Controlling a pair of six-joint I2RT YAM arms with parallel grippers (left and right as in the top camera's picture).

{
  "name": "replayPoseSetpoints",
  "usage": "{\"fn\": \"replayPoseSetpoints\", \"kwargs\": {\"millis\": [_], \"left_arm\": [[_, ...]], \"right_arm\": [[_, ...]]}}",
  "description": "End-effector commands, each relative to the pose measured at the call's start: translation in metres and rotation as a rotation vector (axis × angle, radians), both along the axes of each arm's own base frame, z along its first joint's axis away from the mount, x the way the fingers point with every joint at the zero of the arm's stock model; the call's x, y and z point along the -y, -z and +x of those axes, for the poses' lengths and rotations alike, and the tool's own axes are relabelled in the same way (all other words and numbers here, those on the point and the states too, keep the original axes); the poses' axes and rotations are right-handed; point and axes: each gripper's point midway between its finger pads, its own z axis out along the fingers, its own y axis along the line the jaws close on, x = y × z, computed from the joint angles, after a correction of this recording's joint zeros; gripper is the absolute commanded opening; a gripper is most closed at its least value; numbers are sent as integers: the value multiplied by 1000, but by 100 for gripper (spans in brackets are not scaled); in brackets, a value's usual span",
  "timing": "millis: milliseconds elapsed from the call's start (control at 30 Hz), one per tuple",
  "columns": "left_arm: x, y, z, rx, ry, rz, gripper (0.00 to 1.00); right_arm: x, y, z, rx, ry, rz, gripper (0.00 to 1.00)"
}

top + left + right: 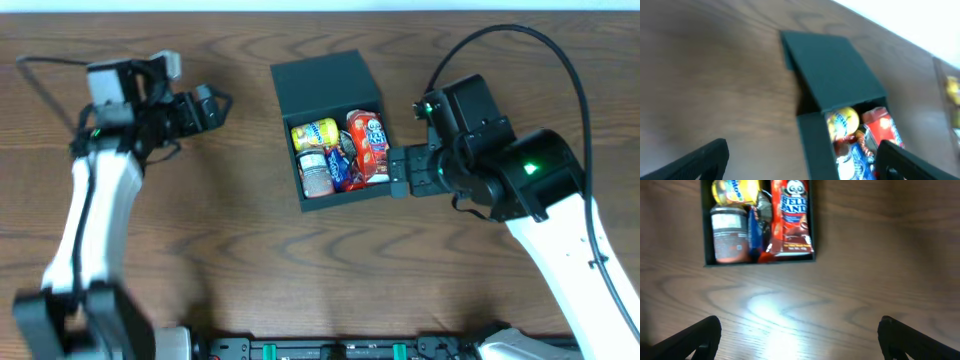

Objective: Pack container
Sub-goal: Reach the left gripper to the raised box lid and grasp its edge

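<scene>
Overhead, finds the container at the middle of the wooden table, lid laid back flat on its far side and box part open upward.

Has the left arm rising from the near edge well left of the container, bent at its far end and turned toward the container's lid. Puts the left gripper level with that lid and well apart from it. Shows the left fingers spread wide in the left wrist view, with nothing between them.

Has the right arm slanting up from the near edge right of the container, its dark wrist folded back toward the box. Puts the right gripper just beside the container's right wall, by the near corner; cannot tell its height from above. Shows the right fingers far apart too in the right wrist view, gripping nothing, with a strip of bare wood between them and the container.

Sees several things inside the container, among them a yellow snack pack at far left, a brown-labelled can at near left, a blue packet in the middle, and a red Hello Panda packet along the right wall.

Notes a black cable arching over the right arm, right of the container.
</scene>
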Motion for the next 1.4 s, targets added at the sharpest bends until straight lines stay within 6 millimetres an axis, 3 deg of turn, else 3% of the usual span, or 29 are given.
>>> {"fn": "replayPoseSetpoints", "kwargs": {"millis": [0,167,400,767,1033,1367], "left_arm": [[30,12,7,-35,120,-199,95],[53,42,22,-67,172,-291,95],[100,62,36,-60,235,-351,95],[107,103,39,-123,222,-354,95],[119,110,53,-86,233,-373,95],[162,94,87,-17,329,-385,95]], "right_arm": [[5,-2,-4,12,3,-29,99],[4,-3,-2,17,4,-26,99],[2,-5,2,36,4,-16,99],[3,-5,2,36,7,-23,99],[3,-5,3,40,7,-22,99],[3,-5,2,39,7,-22,99]]}}
